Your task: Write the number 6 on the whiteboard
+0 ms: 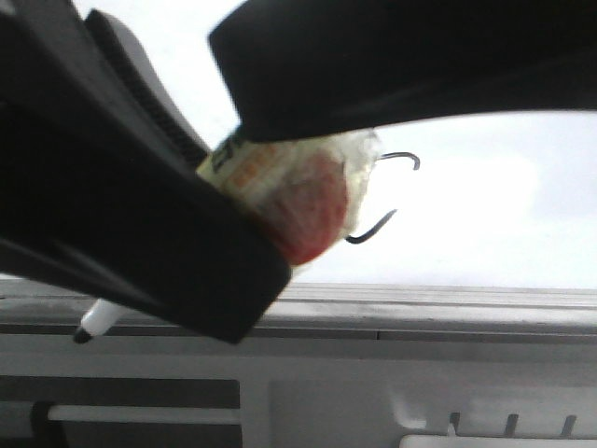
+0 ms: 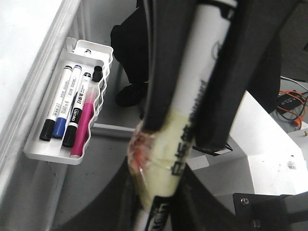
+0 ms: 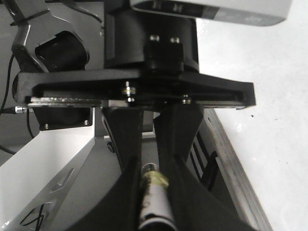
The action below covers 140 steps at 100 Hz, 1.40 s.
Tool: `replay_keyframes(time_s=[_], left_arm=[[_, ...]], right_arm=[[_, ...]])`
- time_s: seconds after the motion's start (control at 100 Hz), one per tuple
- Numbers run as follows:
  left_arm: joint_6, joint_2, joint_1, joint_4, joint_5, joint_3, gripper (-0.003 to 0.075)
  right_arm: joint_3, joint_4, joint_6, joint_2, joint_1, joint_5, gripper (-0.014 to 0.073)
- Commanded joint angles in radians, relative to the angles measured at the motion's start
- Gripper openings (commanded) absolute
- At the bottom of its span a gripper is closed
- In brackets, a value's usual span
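Note:
A white marker [image 2: 192,96] wrapped in yellowish tape is held by both grippers. My left gripper [image 2: 163,185] is shut on its taped lower part. My right gripper [image 3: 153,178] is shut on the same marker [image 3: 154,197] from the other end. In the front view the black gripper bodies fill the left and top, with the taped marker [image 1: 298,201] between them and its black tip [image 1: 91,325] off the board at lower left. On the whiteboard [image 1: 504,205], two curved ends of the number 6's black line [image 1: 403,159] show; the rest is hidden.
A grey metal rail [image 1: 420,303] runs along the board's lower edge. A white tray [image 2: 33,149] holds black, blue and pink markers [image 2: 81,130] and a loose black cap [image 2: 97,73]. The board [image 3: 269,86] shows a tiny black speck [image 3: 251,115]. Orange cables [image 2: 288,103] lie beyond.

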<state>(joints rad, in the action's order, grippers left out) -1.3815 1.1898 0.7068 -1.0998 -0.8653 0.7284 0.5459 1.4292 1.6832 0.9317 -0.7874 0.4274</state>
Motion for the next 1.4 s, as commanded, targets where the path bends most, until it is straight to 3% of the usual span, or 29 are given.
replay_keyframes(time_s=[0.0, 0.14, 0.25, 0.65, 0.75, 0.8, 0.95, 1.19, 1.39], left_arm=[[0.051, -0.014, -0.002, -0.103, 0.082, 0.033, -0.0019], [0.051, -0.014, -0.002, -0.103, 0.082, 0.033, -0.0019], [0.051, -0.014, -0.002, -0.103, 0.081, 0.033, -0.0019], [0.057, -0.016, -0.002, -0.161, 0.117, 0.033, -0.0019], [0.057, -0.016, -0.002, -0.186, 0.163, 0.033, -0.0019], [0.057, -0.016, -0.002, -0.201, 0.194, 0.033, -0.0019], [0.057, -0.016, -0.002, -0.279, 0.341, 0.029, -0.0019], [0.057, -0.014, 0.007, -0.557, 0.648, -0.009, -0.0019], [0.057, -0.013, 0.113, -0.578, 0.882, -0.036, -0.0019]], right_arm=[[0.027, 0.026, -0.007, -0.006, -0.002, 0.062, 0.0031], [0.027, 0.028, -0.026, -0.008, -0.002, -0.008, 0.0347], [0.027, 0.028, -0.044, -0.027, -0.002, -0.077, 0.0489], [0.027, 0.028, -0.046, -0.283, 0.0, -0.319, 0.0491], [0.027, 0.052, -0.05, -0.356, 0.0, -0.394, 0.0431], [0.027, 0.091, -0.05, -0.389, 0.0, -0.427, 0.0337], [0.027, 0.148, -0.05, -0.477, 0.0, -0.51, -0.0071], [0.009, 0.161, -0.05, -0.516, 0.0, -0.585, -0.0065], [-0.01, 0.163, -0.05, -0.516, 0.0, -0.59, -0.0065]])
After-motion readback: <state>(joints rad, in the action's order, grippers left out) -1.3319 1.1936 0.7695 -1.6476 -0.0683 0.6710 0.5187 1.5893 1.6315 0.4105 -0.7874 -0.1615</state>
